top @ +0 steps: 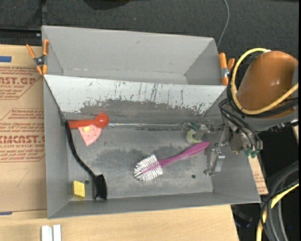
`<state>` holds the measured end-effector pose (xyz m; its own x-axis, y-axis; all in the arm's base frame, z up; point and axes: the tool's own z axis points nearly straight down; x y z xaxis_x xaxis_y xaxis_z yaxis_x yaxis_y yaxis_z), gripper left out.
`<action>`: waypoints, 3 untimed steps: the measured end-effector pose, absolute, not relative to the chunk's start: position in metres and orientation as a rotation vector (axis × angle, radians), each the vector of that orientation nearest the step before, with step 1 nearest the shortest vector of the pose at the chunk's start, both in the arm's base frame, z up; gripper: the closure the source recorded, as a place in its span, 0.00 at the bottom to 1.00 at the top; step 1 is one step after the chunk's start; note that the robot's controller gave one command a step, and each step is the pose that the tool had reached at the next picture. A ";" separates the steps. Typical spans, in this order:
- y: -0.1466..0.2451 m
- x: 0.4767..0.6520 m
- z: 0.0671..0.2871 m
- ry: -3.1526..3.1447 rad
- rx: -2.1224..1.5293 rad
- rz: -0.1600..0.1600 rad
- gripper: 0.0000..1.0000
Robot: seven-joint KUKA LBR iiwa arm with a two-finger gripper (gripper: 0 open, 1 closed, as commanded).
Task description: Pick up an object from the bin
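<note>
**Gripper Low at the Right of the Bin, Beside a Pink Brush Handle**

The gripper (213, 160) is seen low in the right part of the grey bin (140, 49), close over the floor. The arm's orange cover (266, 79) and its cables are seen behind it, by the bin's right wall. Whether the gripper is released or clenched cannot be told.

The thing nearest to it is a bottle brush (163, 162) with white bristles and a pink handle. It is laid slantwise on the floor at the middle, with the bristles toward the lower left. The handle end is found just beside the gripper, at its upper left; whether the two touch cannot be told.

A small pale green ring (192, 134) is placed near the back wall, just above that handle end.

Well apart, on the left side, a red spoon (93, 121) is laid along the back wall, with a pink scrap (90, 134) touching it from below. A long black brush (99, 187) is stretched down the left wall. A yellow block (79, 189) is set just beside its head in the front left corner.
</note>
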<state>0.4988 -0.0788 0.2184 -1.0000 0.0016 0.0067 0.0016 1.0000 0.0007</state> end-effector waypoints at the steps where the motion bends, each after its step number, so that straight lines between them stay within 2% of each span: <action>1: -0.078 0.501 0.223 -3.143 0.001 0.001 0.00; 2: -0.052 0.531 0.133 -3.123 0.364 0.001 0.00; 3: -0.033 0.543 0.150 -3.098 0.552 0.003 0.00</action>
